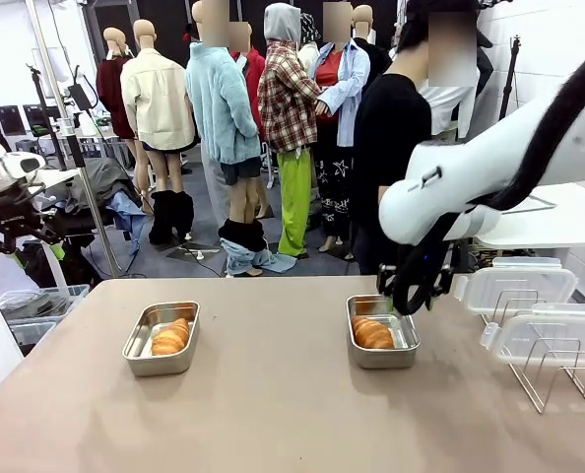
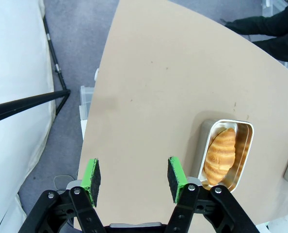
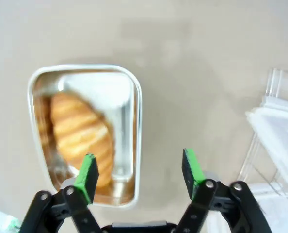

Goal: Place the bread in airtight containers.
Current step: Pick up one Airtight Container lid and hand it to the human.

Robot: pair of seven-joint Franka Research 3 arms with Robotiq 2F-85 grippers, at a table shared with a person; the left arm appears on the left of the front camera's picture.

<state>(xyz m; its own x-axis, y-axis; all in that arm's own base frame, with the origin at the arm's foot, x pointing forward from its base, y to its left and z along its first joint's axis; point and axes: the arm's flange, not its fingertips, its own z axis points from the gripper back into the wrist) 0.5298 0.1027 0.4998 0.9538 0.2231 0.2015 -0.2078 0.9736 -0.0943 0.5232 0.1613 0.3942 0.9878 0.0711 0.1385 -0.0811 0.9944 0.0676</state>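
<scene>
On the surface (image 1: 273, 404), the left croissant (image 1: 170, 337) lies in the left tub (image 1: 143, 349) and the right croissant (image 1: 372, 334) in the right tub (image 1: 405, 347) (both uncovered; clear lids (image 1: 517, 286) lie nearby). The right end effector (image 3: 140, 170) hovers spread above the right tub. The left end effector (image 2: 134, 177) hangs spread and empty.

The right gripper (image 3: 140, 170) hangs over the tan table (image 3: 197, 63) with its jaws spread wide and nothing between them. One green pad (image 3: 89, 172) overlaps the near end of a steel container (image 3: 136, 111), the other sits over bare tabletop just beside it. Inside the lidless container lies a golden, ridged roll (image 3: 81, 131) (slightly blurred, set along the tub's length toward one wall), and clear plastic lids (image 3: 280, 126) rest at the picture's right edge, apart from the container.
</scene>
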